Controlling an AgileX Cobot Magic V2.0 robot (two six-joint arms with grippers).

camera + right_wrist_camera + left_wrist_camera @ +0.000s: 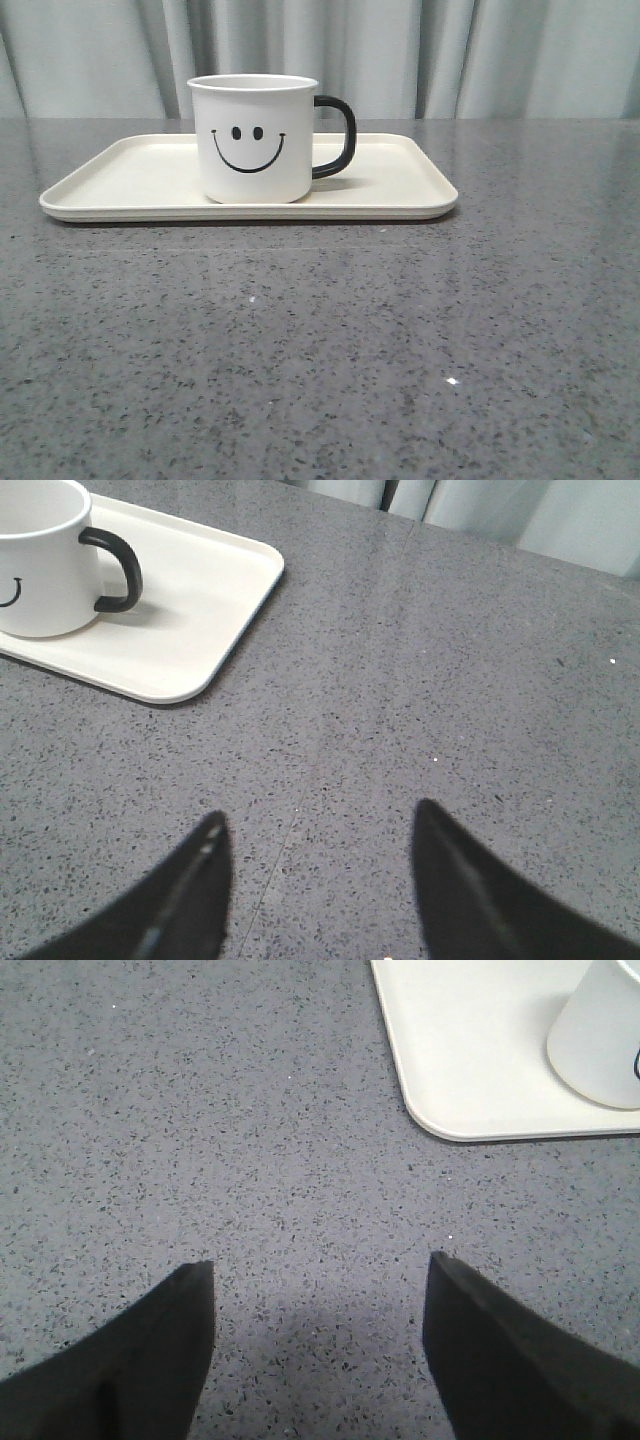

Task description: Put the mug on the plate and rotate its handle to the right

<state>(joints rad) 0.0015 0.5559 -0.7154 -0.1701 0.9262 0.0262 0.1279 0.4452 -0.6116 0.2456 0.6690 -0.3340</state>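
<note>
- Mug: upright on the plate, smiley print facing the front camera, resting at about the plate's middle in the front view.
- Handle: black loop, pointing to the right side in the front view; nothing touches it.
- Plate: flat on the grey speckled counter, long side across the front view, a pale curtain behind it.
- Left gripper: 2 dark fingers spread apart, with bare counter between them, holding nothing. The plate's rounded corner lies ahead of the fingers and off to one side, well apart from the tips; the mug's base shows at the frame edge beyond that corner.
- Right gripper: 2 dark fingers also spread apart, holding nothing, only counter between them. Mug and handle sit ahead of the fingers and off to the far side, well apart from the tips, with the plate's near corner between.
- Neither gripper shows in the front view.
</note>
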